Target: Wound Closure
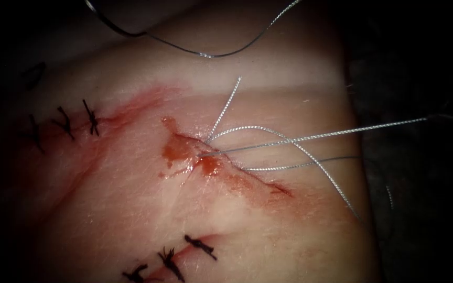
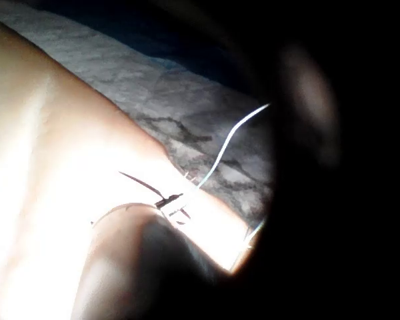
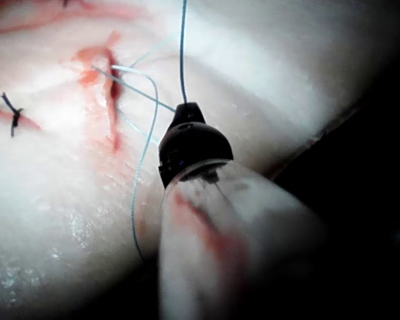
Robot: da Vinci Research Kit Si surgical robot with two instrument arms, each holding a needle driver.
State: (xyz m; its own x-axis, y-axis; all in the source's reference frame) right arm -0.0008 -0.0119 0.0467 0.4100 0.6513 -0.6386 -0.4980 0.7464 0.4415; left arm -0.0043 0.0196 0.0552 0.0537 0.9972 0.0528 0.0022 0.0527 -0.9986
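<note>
Nearest the endoscope lie three dark finished stitches (image 1: pixel 171 259) on the near part of the tissue (image 1: pixel 132 199). Farther in, at the middle, the open cut (image 1: pixel 226 167) runs slantwise from far left to near right, wet with red fluid (image 1: pixel 179 149). Pale thread (image 1: pixel 289 140) comes out of the cut's far end in several strands that fan rightward; one long, straight strand reaches to the right edge of the tissue. Its long axis lies left to right, so the right arm looks the nearer one to it. In the right wrist view, the right gripper (image 3: pixel 185 110) sits right of the cut with its jaws pressed together on thread. I cannot tell the left gripper's state. Farther left, another row of dark stitches (image 1: pixel 64 123) crosses a closed cut. Farthest off is a dark curved needle (image 1: pixel 114 25) with thread.
</note>
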